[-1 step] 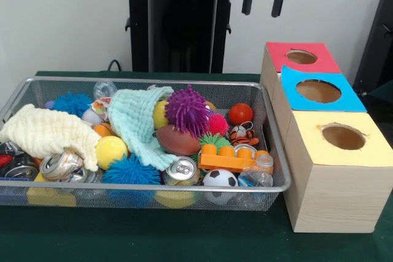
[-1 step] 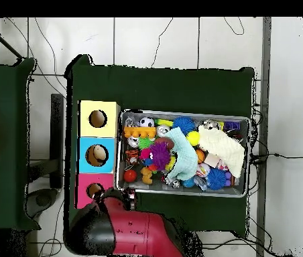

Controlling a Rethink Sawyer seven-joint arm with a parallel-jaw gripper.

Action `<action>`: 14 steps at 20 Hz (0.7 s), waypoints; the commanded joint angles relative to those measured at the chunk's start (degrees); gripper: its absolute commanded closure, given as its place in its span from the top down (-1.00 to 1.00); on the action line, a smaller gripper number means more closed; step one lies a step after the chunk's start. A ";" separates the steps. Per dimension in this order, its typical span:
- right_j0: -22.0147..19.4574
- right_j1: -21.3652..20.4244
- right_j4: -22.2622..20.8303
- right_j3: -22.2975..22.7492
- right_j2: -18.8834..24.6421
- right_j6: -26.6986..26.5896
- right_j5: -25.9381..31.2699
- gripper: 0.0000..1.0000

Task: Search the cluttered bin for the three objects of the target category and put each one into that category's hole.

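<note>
A robot lab: green-clothed table (image 1: 184, 237), pedestal-mounted arm (image 2: 134, 234), cables over tiled floor (image 2: 181, 40).

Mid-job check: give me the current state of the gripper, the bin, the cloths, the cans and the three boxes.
gripper: raised above the table, fingers apart, holding nothing.
wire bin: full of clutter.
pale yellow cloth: crumpled over items at one end.
mint cloth: draped across the middle.
silver can: standing upright.
crushed can: dented.
red box, blue box, yellow box: holes uncovered.
</note>
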 commanded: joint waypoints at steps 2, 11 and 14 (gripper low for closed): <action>-3.83 7.61 -0.22 -10.18 1.03 7.16 5.32 1.00; -10.42 13.04 1.23 -12.57 3.81 5.84 1.53 1.00; -12.33 13.93 1.80 -13.01 3.94 6.30 1.59 1.00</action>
